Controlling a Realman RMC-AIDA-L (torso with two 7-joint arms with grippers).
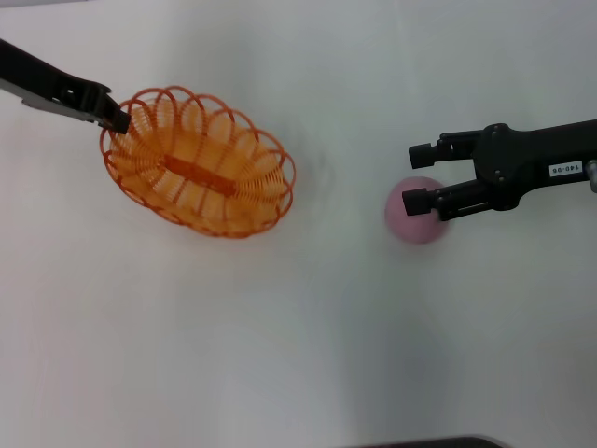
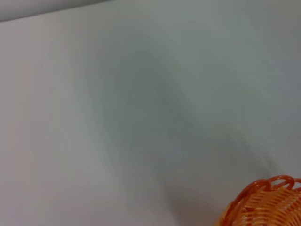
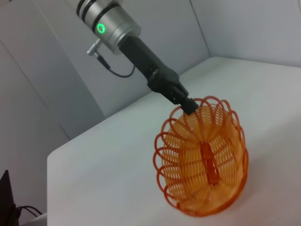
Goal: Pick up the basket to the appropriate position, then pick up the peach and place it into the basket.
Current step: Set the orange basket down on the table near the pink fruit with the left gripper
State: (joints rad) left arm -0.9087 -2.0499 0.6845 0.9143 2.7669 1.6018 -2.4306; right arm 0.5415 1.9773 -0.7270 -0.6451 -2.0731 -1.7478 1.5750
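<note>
- Plainly, the oval orange looped-wire basket [image 1: 198, 162] is held at its far-left rim by the left claw [image 1: 114, 116], clamped on the scalloped wire, and is seen tilted on the white bench [image 1: 308, 355].
- The round pale pink peach [image 1: 415, 211] lies on the bench well apart from the basket, to its right.
- The right claw [image 1: 418, 175] is spread apart, its near finger over the peach; it is judged the nearer arm.
</note>
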